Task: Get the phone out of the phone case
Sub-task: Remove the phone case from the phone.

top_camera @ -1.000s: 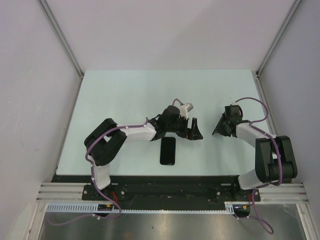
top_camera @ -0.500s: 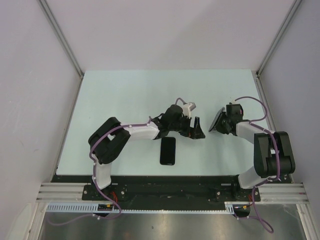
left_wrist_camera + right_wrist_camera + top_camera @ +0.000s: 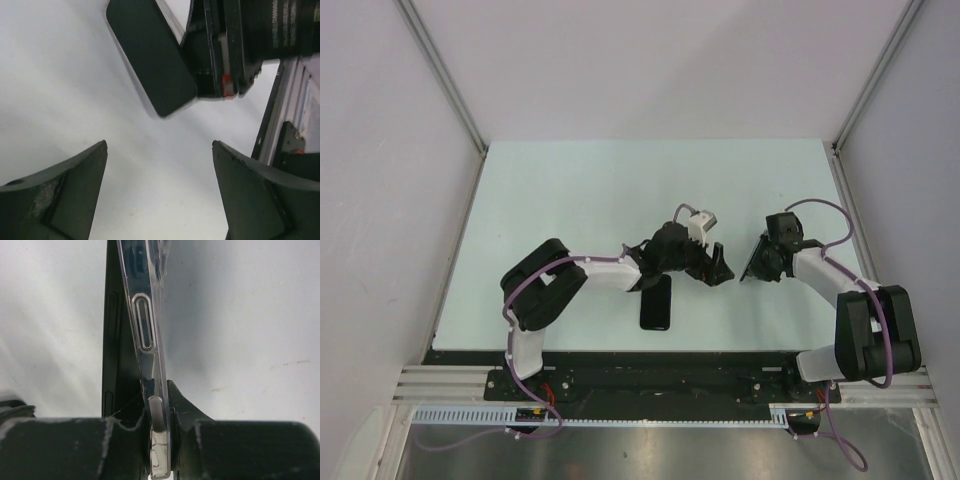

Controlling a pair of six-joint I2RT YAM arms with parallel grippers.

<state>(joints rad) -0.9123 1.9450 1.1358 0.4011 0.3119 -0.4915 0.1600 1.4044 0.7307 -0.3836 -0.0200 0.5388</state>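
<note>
Case check: finds the clear phone case [image 3: 145,325] clamped edge-on and tilted in the shut right gripper [image 3: 750,266], at about 3 o'clock from the centre of the table [image 3: 570,190], with a dark phone [image 3: 112,340] flat against the 9 o'clock face of the case in the right wrist view. Puts the left gripper [image 3: 718,268] just beside it at 9 o'clock, jaws spread wide on nothing. Also shows a black phone-shaped slab [image 3: 656,305] flat on the table at 7 o'clock of the left gripper, far end under the left forearm.
</note>
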